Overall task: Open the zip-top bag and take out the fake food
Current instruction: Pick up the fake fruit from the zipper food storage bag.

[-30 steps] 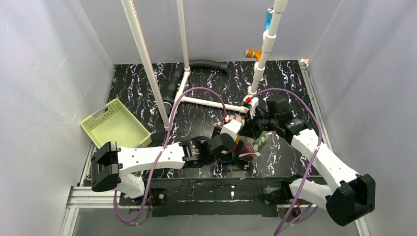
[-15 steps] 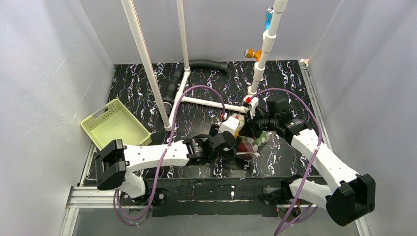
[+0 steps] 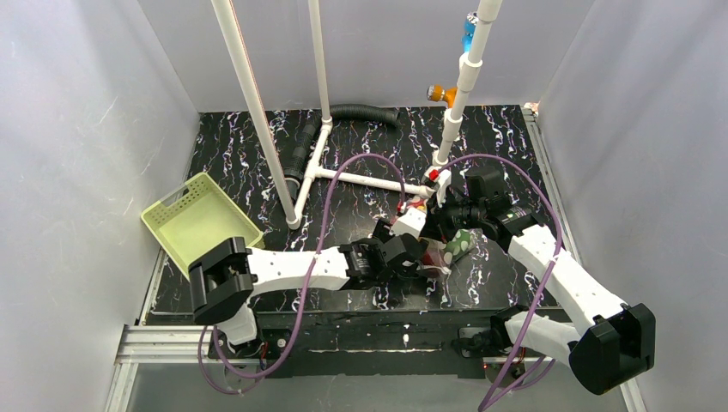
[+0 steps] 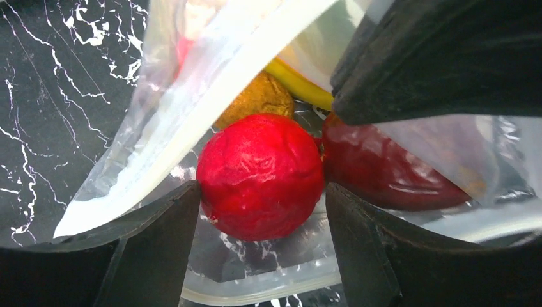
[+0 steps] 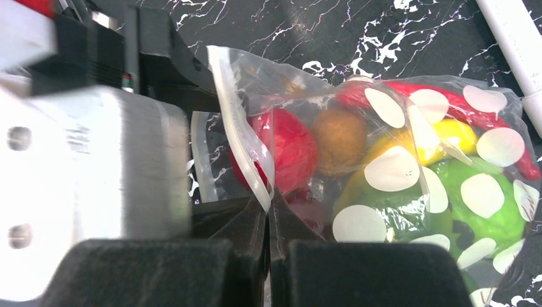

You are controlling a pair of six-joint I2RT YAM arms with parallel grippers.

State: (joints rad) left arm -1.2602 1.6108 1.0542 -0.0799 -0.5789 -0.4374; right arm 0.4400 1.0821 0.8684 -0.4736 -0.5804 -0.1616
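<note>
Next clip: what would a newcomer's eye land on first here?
The bright red round fruit is near the middle of the left wrist view. It sits inside the open mouth of the zip-top bag, with the left gripper straddling it. Beside it, the right gripper is pinched shut on the bag's lip.

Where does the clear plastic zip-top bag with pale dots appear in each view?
Top external: zip-top bag just right of centre, on the black white-veined tabletop.
Left wrist: the bag spans the middle, around a red round plastic fruit.
Right wrist: the bag runs from centre to right edge.
Shared landmark: that tabletop.
</note>
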